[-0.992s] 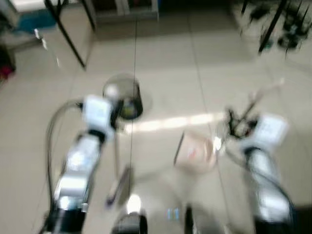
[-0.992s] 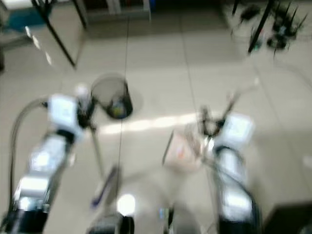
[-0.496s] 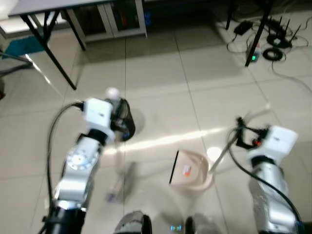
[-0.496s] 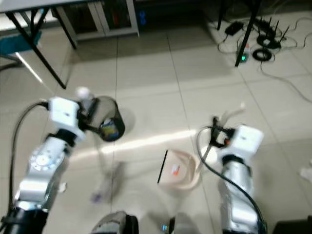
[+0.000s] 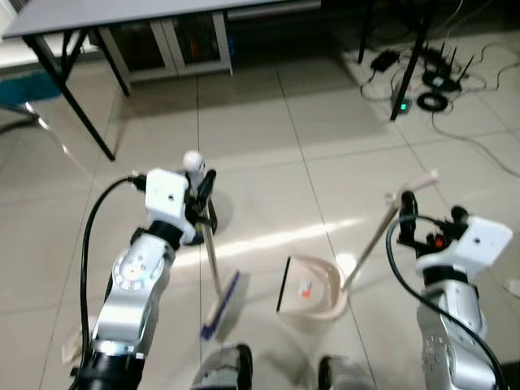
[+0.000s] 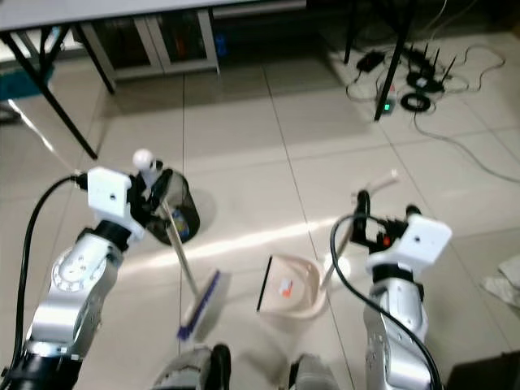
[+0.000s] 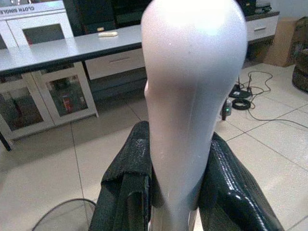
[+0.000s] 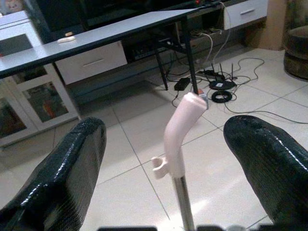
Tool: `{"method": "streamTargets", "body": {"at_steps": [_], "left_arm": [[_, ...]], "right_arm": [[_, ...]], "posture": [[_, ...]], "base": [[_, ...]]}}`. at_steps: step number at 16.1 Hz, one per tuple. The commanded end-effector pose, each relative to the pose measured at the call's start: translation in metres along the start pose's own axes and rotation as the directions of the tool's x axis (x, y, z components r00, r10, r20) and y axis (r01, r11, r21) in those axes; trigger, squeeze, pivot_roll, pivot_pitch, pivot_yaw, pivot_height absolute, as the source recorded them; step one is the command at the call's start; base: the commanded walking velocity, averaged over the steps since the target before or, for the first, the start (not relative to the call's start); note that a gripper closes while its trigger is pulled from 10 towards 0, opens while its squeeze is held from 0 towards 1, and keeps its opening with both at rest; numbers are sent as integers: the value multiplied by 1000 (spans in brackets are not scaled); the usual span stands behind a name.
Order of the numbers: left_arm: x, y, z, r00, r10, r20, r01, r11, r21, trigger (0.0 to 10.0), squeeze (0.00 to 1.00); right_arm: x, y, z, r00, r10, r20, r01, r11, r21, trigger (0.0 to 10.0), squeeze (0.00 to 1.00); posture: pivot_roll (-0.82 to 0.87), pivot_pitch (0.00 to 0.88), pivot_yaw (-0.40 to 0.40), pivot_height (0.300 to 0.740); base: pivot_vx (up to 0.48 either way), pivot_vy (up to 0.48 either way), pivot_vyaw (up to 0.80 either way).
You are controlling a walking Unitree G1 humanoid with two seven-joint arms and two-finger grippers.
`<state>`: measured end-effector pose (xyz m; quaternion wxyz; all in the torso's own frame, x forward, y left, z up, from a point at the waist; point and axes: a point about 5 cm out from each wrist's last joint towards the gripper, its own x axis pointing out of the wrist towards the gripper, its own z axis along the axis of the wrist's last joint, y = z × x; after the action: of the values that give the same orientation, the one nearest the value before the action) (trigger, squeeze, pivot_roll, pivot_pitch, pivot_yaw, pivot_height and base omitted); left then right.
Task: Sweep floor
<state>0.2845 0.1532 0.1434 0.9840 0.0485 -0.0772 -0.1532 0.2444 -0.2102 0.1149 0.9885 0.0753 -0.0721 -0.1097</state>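
Blue-bristled broom with a thin metal pole (image 6: 189,286) is leaning on the tiled floor beside the beige plastic dustpan (image 6: 292,286); left gripper (image 7: 175,178) is pinching its white knob, right gripper (image 8: 168,159) is spread open short of the dustpan handle; sweep low toward the pan mouth

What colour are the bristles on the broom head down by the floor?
Blue or purple bristles on the pale broom head, best seen in the right eye view; left gripper holds its handle.

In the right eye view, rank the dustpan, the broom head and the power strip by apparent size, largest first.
1. dustpan
2. broom head
3. power strip, though it lies farther from the camera, so its true size is unsure.
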Motion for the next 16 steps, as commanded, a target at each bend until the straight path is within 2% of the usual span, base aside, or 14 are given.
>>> {"method": "streamTargets", "body": {"at_steps": [1, 5, 8, 16], "left_arm": [[-2, 4, 5, 1000, 5, 18, -5, 1000, 13, 10000, 0], [-5, 6, 0, 1000, 9, -14, -9, 1000, 26, 10000, 0], [-6, 7, -1, 1000, 12, -28, -11, 999, 30, 10000, 0], [-1, 7, -1, 999, 39, -30, -38, 999, 38, 10000, 0]], "right_arm": [[0, 0, 1, 1000, 3, -4, -3, 1000, -15, 10000, 0], [6, -2, -8, 997, 19, -70, -22, 999, -43, 10000, 0], [11, 1, -8, 996, 29, -83, -33, 998, -53, 10000, 0], [11, 5, -14, 990, 34, -133, -41, 998, -51, 10000, 0]], "posture": [[3, 179, 84, 740], [7, 184, 80, 740], [8, 185, 78, 740], [5, 185, 78, 740]], "base": [[0, 0, 0], [0, 0, 0], [0, 0, 0], [0, 0, 0]]}}
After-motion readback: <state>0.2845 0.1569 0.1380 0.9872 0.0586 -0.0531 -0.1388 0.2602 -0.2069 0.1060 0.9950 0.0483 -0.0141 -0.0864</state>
